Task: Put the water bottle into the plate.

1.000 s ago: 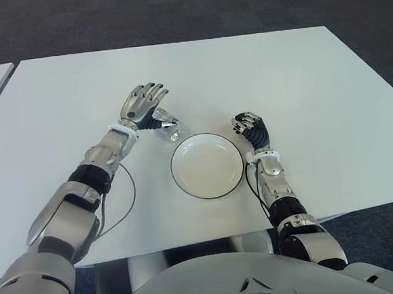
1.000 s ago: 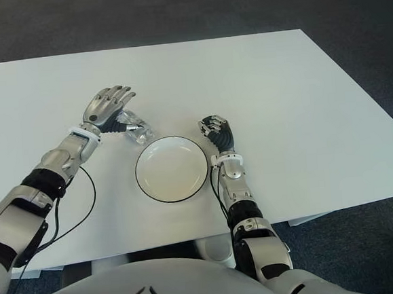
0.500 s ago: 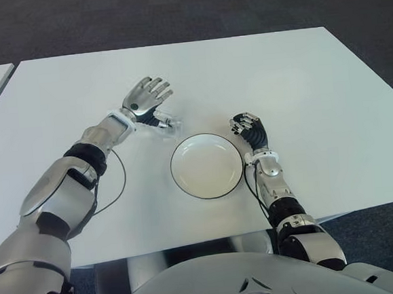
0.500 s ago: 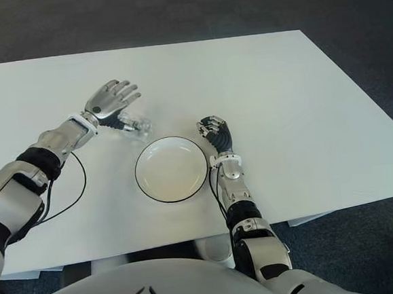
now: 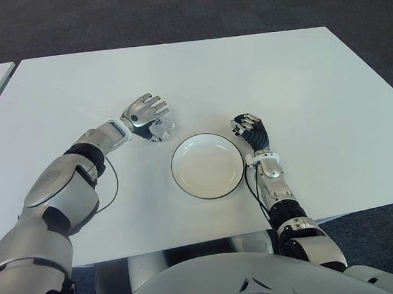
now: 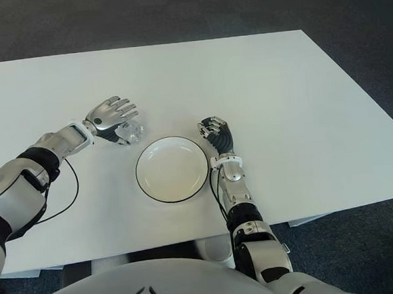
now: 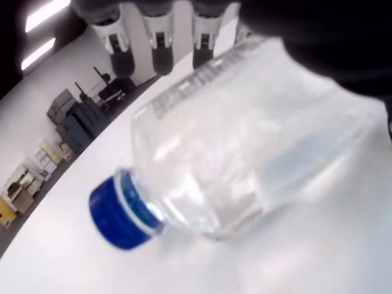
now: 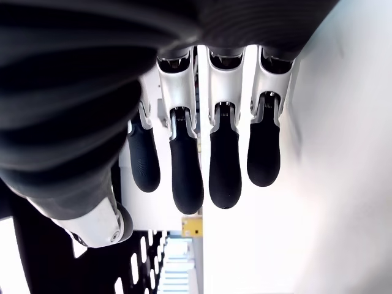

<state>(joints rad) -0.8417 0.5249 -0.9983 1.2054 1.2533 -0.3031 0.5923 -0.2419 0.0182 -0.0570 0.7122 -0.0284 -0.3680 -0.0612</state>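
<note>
Bottle: we see the water bottle lying on the table, at 10 o'clock of the plate.
Left hand: over bottle, fingers extended, not grasping.
Right hand: at plate's 3 o'clock, curled, empty.

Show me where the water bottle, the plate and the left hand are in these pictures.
water bottle (image 7: 245,147): left wrist view, on its clear body.
plate (image 5: 209,195): left eye view, on its near rim.
left hand (image 5: 141,111): left eye view, on the back of the hand.
</note>
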